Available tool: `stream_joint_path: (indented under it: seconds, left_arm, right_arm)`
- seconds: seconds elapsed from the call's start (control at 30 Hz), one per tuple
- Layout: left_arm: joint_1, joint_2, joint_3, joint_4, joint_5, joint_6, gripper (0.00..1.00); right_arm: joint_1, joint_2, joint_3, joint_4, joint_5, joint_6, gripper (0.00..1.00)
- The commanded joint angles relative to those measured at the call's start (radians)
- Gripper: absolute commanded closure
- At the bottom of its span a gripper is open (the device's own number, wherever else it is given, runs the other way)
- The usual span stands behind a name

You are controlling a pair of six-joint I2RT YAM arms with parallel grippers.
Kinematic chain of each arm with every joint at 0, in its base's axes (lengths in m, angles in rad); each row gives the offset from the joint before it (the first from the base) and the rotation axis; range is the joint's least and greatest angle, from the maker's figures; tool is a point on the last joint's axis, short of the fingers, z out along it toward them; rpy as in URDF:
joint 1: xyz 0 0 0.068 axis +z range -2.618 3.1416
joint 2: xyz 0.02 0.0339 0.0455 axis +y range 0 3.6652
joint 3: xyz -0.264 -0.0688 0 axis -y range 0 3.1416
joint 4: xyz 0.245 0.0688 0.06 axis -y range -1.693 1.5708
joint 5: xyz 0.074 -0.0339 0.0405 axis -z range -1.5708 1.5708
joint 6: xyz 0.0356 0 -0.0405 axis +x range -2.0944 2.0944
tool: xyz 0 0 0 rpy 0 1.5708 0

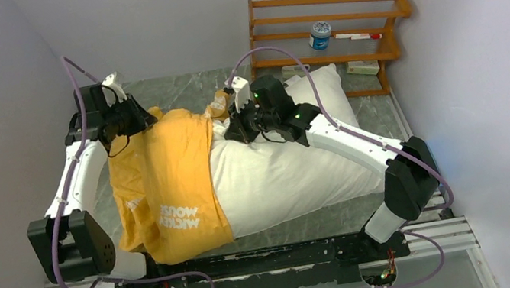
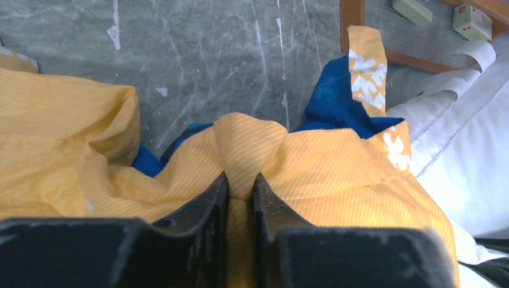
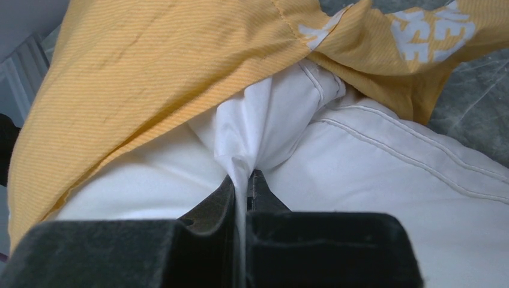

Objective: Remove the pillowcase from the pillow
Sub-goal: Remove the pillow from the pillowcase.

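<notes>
Your left tool (image 2: pixel 240 180) clamps a pillowcase (image 2: pixel 72 138) fold past the pillow's (image 2: pixel 456 180) left end. Your right tool (image 3: pixel 241 177) pinches pillow cloth. The fabric looks soft and slippery, so grip deep.

Found the pillow (image 1: pixel 287 173) lying across the table (image 1: pixel 181 87), left part inside the pillowcase (image 1: pixel 161 182), right part out. Noted the left gripper (image 2: pixel 240 180) at the pillowcase's far edge, the right gripper (image 3: pixel 241 175) on the pillow's far side beside the pillowcase's mouth, and a rack (image 1: pixel 325 23) behind, far right.

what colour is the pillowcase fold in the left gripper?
Yellow-orange pillowcase, finely striped; left wrist view shows it best.
</notes>
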Motion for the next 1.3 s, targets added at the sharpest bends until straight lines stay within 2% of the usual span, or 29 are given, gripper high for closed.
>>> stream_joint_path:
  seconds: [0.0,0.07,0.1,0.2,0.33,0.6,0.73,0.8,0.87,0.97,1.1,1.2,1.27]
  left_arm:
    - [0.011,-0.075,-0.064,0.141,-0.049,-0.039,0.85]
    - [0.012,-0.091,-0.047,0.144,-0.112,-0.032,0.95]
    - [0.012,-0.090,-0.025,0.127,-0.147,-0.018,0.95]
    - [0.012,-0.080,0.041,0.068,-0.250,0.018,0.94]
    - [0.017,-0.076,0.080,0.040,-0.315,0.044,0.95]
    - [0.065,-0.100,0.089,-0.057,-0.604,0.063,0.95]
    - [0.084,-0.119,0.077,-0.045,-0.610,0.060,0.95]
    - [0.088,-0.114,0.083,-0.044,-0.552,0.066,0.95]
    - [0.090,-0.120,0.074,-0.014,-0.435,0.084,0.90]
    - [0.090,-0.115,0.048,0.057,-0.214,0.091,0.70]
    - [0.090,0.002,0.088,0.044,0.063,0.101,0.60]
    - [0.090,0.100,0.111,0.012,0.142,0.108,0.51]
    - [0.091,0.126,0.095,0.029,0.158,0.103,0.38]
  right_arm:
    - [-0.008,-0.018,-0.026,-0.115,0.030,0.007,1.00]
    - [-0.008,-0.016,-0.026,-0.127,0.049,0.010,1.00]
    - [-0.008,-0.015,-0.027,-0.136,0.063,0.013,1.00]
    - [-0.009,-0.016,-0.041,-0.146,0.098,0.024,1.00]
    - [-0.008,-0.011,-0.049,-0.154,0.115,0.031,1.00]
    - [-0.014,0.000,-0.044,-0.184,0.252,0.088,1.00]
    - [-0.029,0.012,-0.029,-0.206,0.322,0.111,1.00]
    - [-0.039,0.012,-0.026,-0.210,0.334,0.119,1.00]
    - [-0.041,0.006,-0.028,-0.203,0.312,0.115,1.00]
    - [-0.040,-0.007,-0.039,-0.183,0.262,0.109,1.00]
    - [-0.041,-0.012,-0.046,-0.166,0.213,0.125,1.00]
    - [-0.039,-0.011,-0.042,-0.168,0.204,0.128,1.00]
    - [-0.040,-0.015,-0.043,-0.168,0.206,0.131,1.00]
